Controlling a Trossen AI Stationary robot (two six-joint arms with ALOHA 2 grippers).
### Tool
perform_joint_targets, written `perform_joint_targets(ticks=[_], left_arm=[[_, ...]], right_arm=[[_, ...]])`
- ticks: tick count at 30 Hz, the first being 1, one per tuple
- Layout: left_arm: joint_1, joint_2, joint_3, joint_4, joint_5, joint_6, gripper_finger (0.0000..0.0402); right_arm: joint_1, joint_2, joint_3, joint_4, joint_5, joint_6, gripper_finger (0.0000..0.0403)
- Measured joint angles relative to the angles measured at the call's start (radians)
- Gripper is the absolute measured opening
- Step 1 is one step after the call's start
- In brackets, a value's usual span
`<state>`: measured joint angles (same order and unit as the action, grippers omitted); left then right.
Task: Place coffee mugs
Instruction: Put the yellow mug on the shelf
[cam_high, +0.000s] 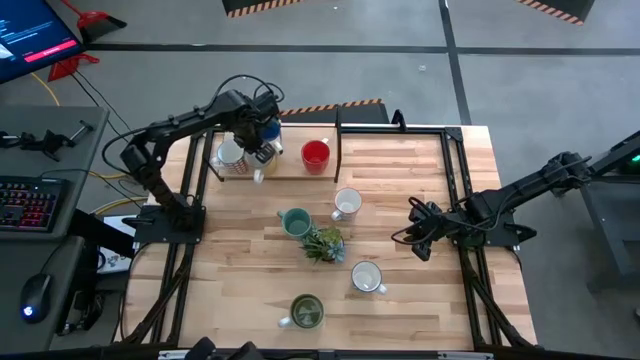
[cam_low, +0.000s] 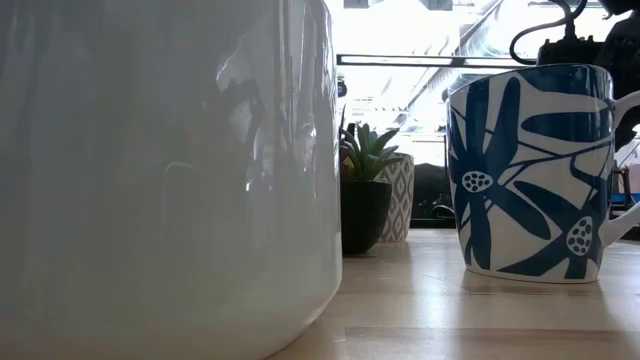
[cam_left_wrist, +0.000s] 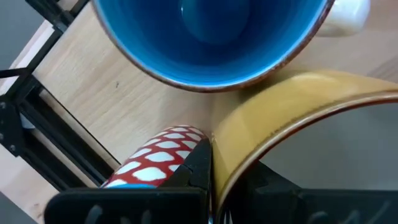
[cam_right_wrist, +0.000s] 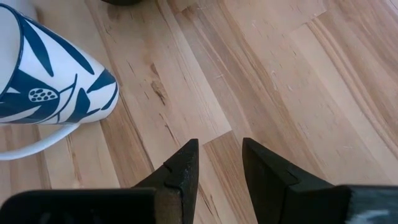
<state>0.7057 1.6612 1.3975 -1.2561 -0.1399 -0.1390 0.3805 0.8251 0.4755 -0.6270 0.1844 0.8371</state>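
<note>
- High view: the left gripper (cam_high: 262, 140) hangs over the raised wooden shelf (cam_high: 290, 168) at the table's eleven o'clock, closed on a mug. A cream mug (cam_high: 230, 154) sits just beside it, and a glossy red ceramic mug (cam_high: 315, 155) at its three o'clock. The right gripper (cam_high: 418, 240) rests low at the table's three o'clock. Around the small spiky green plant (cam_high: 324, 244): a teal mug (cam_high: 295, 222) at ten o'clock, white mugs at one (cam_high: 347, 203) and five (cam_high: 366, 277), an olive green mug (cam_high: 306, 311) at six.
- Low view: a white mug with blue flowers (cam_low: 528, 175) stands upright on the wood.
- Left wrist view: the fingers (cam_left_wrist: 200, 167) pinch the wall of a yellow-sided mug (cam_left_wrist: 292, 124); a blue-glazed mug (cam_left_wrist: 214, 37) lies beyond.
- Right wrist view: the fingers (cam_right_wrist: 182, 167) stand slightly parted, empty.
</note>
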Motion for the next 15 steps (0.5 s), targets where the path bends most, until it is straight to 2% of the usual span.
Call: perform_joint_targets(ticks=[15], left_arm=[[-0.003, 0.021, 0.002, 0.026, 0.007, 0.014, 0.0010]], right_arm=[[0.000, 0.000, 0.000, 0.001, 0.000, 0.000, 0.0103]])
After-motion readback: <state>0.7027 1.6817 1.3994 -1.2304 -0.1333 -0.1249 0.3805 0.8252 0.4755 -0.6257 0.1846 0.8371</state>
